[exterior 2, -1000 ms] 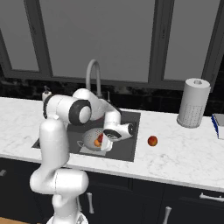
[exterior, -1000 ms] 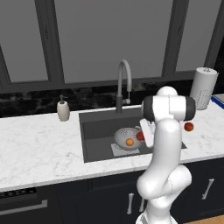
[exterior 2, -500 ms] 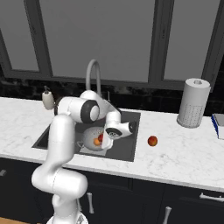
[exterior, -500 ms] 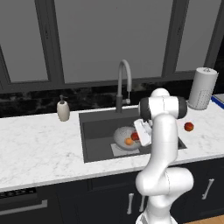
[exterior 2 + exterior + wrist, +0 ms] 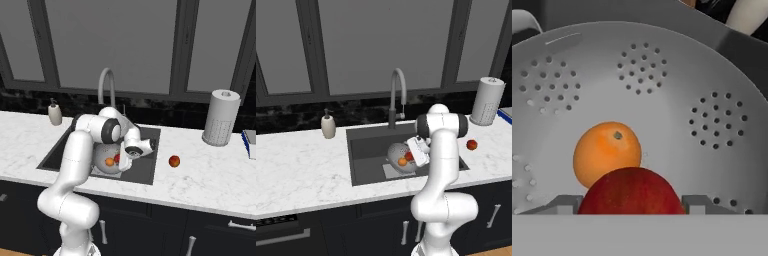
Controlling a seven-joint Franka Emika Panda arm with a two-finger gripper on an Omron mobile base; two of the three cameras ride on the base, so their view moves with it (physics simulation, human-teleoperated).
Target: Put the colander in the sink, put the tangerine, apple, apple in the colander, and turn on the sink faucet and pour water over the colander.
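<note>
The grey colander (image 5: 662,95) stands in the dark sink (image 5: 367,150), under the faucet (image 5: 397,90). The tangerine (image 5: 607,152) lies on its perforated bottom. My gripper (image 5: 631,206) reaches down into the bowl, and a red apple (image 5: 631,192) fills the gap between its fingertips, just in front of the tangerine. From the base views the hand (image 5: 418,151) hangs over the colander (image 5: 102,155) with the tangerine (image 5: 402,161) and the red fruit (image 5: 117,158) beside it. The second apple (image 5: 471,144) rests on the counter right of the sink. No water runs.
A soap bottle (image 5: 328,125) stands left of the sink on the marble counter (image 5: 301,170). A paper towel roll (image 5: 487,101) stands at the back right, with a blue-edged thing (image 5: 248,142) beside it. The faucet (image 5: 105,85) arches over the basin's rear.
The arm has shifted slightly and the hand with the apple sits a little deeper in the colander. The tangerine and the counter apple have not moved.
</note>
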